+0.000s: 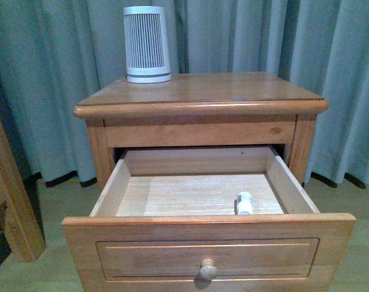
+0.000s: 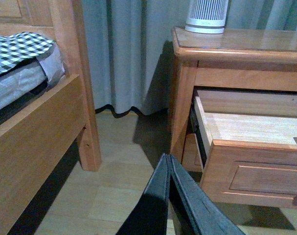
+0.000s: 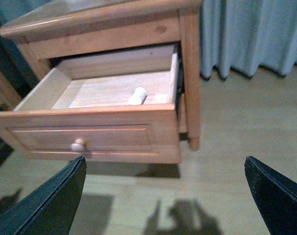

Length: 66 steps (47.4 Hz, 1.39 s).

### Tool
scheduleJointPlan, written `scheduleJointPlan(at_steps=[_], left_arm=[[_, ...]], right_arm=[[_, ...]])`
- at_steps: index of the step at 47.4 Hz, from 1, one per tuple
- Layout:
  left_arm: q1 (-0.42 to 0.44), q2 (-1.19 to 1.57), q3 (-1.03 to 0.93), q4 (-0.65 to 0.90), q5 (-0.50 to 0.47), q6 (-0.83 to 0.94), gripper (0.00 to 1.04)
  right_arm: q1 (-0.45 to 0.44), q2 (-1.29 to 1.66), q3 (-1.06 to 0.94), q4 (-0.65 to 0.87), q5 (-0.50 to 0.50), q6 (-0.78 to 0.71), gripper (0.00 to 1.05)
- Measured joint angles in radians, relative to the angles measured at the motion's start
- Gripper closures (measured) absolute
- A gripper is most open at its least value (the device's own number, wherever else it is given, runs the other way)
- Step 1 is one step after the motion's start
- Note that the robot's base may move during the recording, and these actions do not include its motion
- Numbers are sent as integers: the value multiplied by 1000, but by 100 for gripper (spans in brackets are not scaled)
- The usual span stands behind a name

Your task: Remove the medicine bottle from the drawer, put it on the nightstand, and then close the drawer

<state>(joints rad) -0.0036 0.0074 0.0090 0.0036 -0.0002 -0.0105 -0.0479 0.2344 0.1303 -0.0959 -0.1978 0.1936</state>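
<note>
Right claw (image 3: 164,158) stands wide open, empty. Left claw (image 2: 167,160) is pinched together, empty. Step in hand: fetching the bottle (image 1: 244,202), which lies at 4 o'clock in the open drawer (image 1: 208,222). Next move: reach in and grip it. The nightstand (image 1: 202,91) tabletop carries a ribbed device (image 1: 147,44) at 11 o'clock. Curtain (image 1: 56,79) behind.

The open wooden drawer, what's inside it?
Only a tiny white plastic medicine bottle, lying on its side near the front right corner. The front panel of the drawer hides the strip of floor just behind it.
</note>
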Motion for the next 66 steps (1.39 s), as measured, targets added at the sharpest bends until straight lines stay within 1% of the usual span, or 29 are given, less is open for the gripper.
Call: scheduleJointPlan(at_steps=[1,5,12,20,21,27,29,32,37,41,47,55,66], left_arm=[[0,0,0,0,0,-1,100],[0,-1,0,-1,-1,0,86],[0,-1,0,-2,-1,0,61],[0,-1,0,-2,0,0,32],[0,-1,0,-2,0,0,31],[0,-1,0,-2,0,0,9],[0,-1,0,-2,0,1,5],[0,-1,0,-2,0,1,7],[0,-1,0,-2,0,1,6],[0,-1,0,-2,0,1,6],[0,-1,0,-2,0,1,6],[0,-1,0,-2,0,2,6],[0,-1,0,-2,0,1,6]], right_arm=[[0,46,27,15,-3,16,7],[20,214,151,93,-5,40,7],[87,475,388,196,31,11,7],[165,762,626,188,104,-62,7],[170,780,639,187,108,-64,7],[227,998,795,165,171,-108,7],[244,1069,846,145,188,-113,7],[261,1158,908,113,216,-112,7],[281,1316,1016,62,269,-103,7],[303,1489,1134,-22,307,-54,7],[333,1649,1242,-93,365,13,7],[367,1771,1337,-137,395,82,7],[385,1877,1406,-154,445,113,7]])
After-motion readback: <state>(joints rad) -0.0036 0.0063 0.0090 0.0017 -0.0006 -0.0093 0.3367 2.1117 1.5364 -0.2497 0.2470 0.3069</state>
